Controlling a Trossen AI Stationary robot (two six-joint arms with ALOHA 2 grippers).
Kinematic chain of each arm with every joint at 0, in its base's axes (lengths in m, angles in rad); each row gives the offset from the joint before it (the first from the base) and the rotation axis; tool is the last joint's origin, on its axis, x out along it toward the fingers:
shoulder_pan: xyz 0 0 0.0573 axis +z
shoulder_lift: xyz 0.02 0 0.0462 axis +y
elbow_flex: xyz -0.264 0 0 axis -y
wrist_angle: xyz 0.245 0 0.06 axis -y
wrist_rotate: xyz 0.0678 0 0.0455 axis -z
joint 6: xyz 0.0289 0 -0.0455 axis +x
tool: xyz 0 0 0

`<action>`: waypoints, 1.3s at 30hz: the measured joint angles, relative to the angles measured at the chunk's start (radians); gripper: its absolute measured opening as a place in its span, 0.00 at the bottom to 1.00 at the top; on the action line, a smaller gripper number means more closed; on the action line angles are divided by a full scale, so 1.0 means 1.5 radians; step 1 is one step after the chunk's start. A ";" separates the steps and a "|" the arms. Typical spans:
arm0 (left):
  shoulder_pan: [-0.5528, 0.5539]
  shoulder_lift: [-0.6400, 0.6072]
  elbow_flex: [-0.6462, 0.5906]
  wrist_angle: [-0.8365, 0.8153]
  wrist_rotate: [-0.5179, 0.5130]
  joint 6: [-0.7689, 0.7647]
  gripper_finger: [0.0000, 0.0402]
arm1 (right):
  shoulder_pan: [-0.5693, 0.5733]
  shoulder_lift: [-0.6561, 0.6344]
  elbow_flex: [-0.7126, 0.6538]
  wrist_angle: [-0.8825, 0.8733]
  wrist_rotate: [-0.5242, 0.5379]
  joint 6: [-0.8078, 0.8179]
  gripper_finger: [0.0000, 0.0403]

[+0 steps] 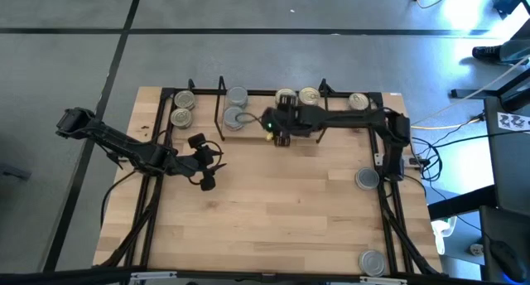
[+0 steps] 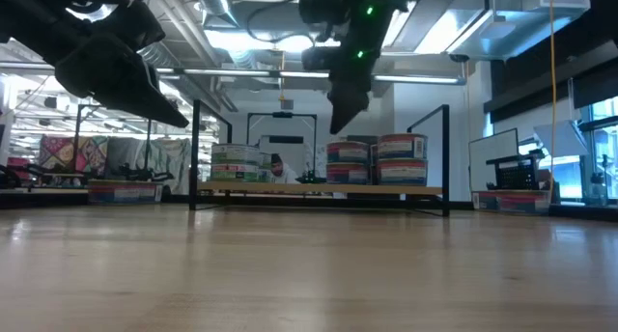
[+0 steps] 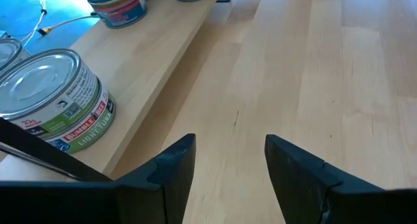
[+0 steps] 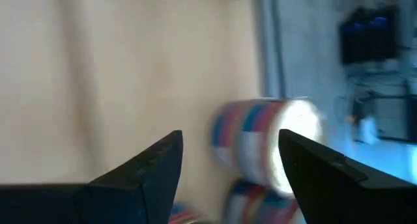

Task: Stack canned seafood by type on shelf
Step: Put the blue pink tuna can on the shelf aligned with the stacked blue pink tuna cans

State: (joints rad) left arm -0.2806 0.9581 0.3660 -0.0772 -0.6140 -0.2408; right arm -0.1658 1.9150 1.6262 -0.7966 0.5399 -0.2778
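tins (image 1: 236, 97) stand stacked on the shelf (image 1: 248, 134) at the table's far edge. right gripper (image 1: 280, 138) hovers above the shelf, fingers wide, empty. left gripper (image 1: 207, 162) waits nearby, wide, empty.
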 joint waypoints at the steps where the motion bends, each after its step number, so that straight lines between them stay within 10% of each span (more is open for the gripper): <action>1: 0.000 0.000 0.000 0.000 0.000 -0.001 0.46 | 0.012 -0.001 -0.001 -0.011 -0.013 0.017 0.62; 9: 0.040 0.000 0.022 -0.055 -0.034 -0.051 0.46 | 0.097 -0.008 -0.113 0.016 -0.114 0.095 0.62; 26: 0.255 0.142 0.230 -0.549 -0.026 -0.289 0.46 | 0.222 -0.021 -0.407 0.425 -0.123 0.190 0.62; 39: 0.454 0.278 0.244 -0.605 -0.054 -0.308 0.46 | 0.260 -0.021 -0.520 0.651 -0.084 0.253 0.62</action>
State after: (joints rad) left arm 0.4012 1.3757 0.7326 -0.9843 -0.6947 -0.7028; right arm 0.2243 1.8835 0.8454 0.1804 0.4145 0.1013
